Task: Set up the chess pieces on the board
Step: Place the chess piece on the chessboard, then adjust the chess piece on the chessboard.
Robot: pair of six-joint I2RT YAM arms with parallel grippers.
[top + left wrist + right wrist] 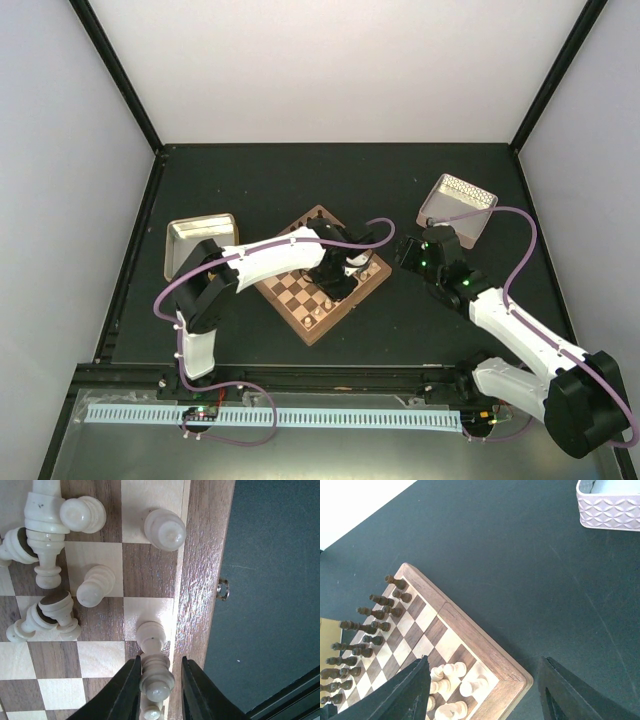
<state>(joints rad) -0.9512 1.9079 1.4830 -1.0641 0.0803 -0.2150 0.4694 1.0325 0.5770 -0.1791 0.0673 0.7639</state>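
Top view: I see the left end effector [338,278] over the board [290,292] mid-table [250,180], and the right end effector [405,250] near the board's right corner.
Left wrist: narrow fingers [125,695] flank a cream pawn [157,677] beside the board's rim; I cannot tell whether they pinch it.
Right wrist: spread wide, nothing between; dark pieces [370,630] stand in two rows.

No writing can be read — the board [200,580] and the bin [607,515] bear no legible marks.
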